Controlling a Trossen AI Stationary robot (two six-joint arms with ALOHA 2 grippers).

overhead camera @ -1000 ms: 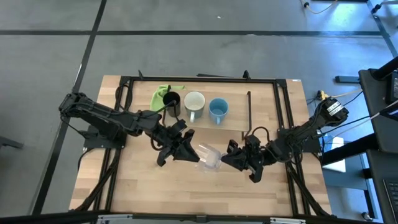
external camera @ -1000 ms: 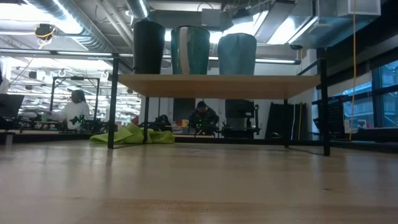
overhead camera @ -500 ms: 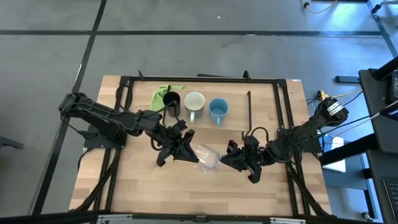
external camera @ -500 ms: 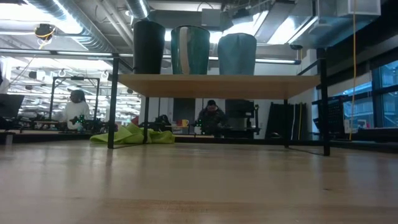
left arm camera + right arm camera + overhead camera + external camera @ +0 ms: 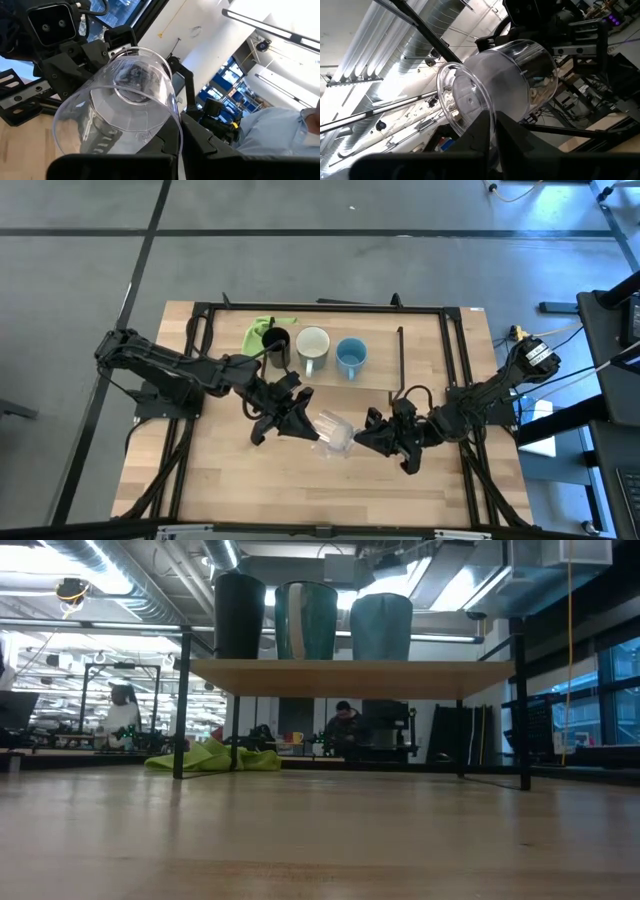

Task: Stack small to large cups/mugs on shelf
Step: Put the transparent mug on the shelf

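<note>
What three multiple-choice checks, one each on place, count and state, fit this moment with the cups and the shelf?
1. Where is the clear transparent cup?
A. On the shelf
B. Between the two grippers, in front of the shelf
C. On the green cloth

2. How many cups stand on the low light-wood shelf?
A. Three
B. Four
C. One

3. How is the clear cup oriented?
A. Upright
B. Upside down
C. Tilted on its side

Answers:
1 B, the high view shows it between the left gripper and the right gripper.
2 A, the black cup, white handled mug and light blue handled mug stand in a row.
3 C, both wrist views show its mouth turned sideways.
</note>
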